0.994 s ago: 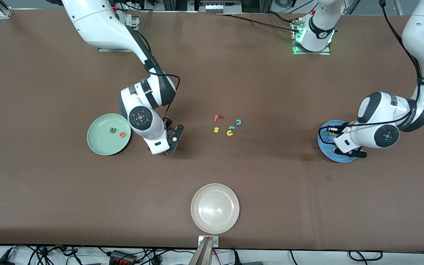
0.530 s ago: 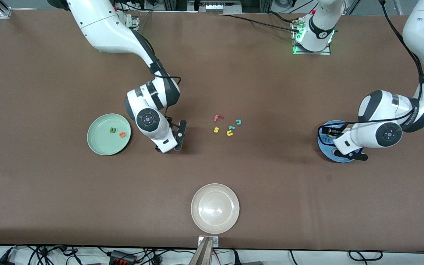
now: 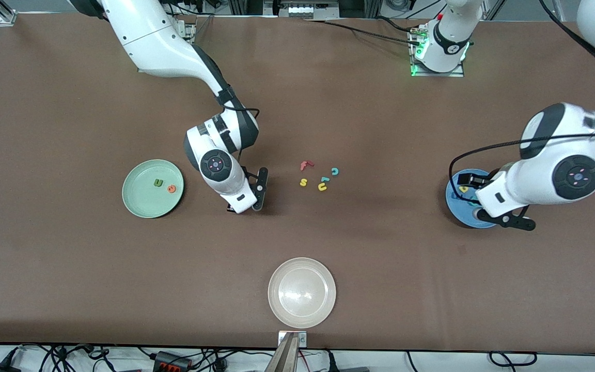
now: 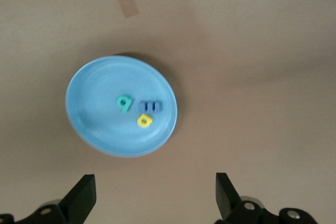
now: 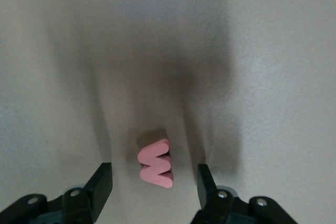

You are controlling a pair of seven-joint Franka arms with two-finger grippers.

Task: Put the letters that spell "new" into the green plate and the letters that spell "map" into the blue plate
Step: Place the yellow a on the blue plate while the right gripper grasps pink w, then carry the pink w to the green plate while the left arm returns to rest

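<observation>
Right gripper (image 5: 155, 179) astride w (image 5: 155, 163)

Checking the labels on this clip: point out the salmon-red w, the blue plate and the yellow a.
salmon-red w (image 5: 156, 163): right wrist view, middle of the letter's top face.
blue plate (image 4: 92, 90): left wrist view, bare floor inside the rim.
yellow a (image 4: 144, 121): left wrist view, letter's body.

Three letters (image 4: 139, 111) lie in the plate (image 4: 94, 129) at the left arm's end of the tabletop (image 3: 70, 268). Two letters (image 3: 165, 185) sit in the plate (image 3: 140, 204) at the right arm's end.
</observation>
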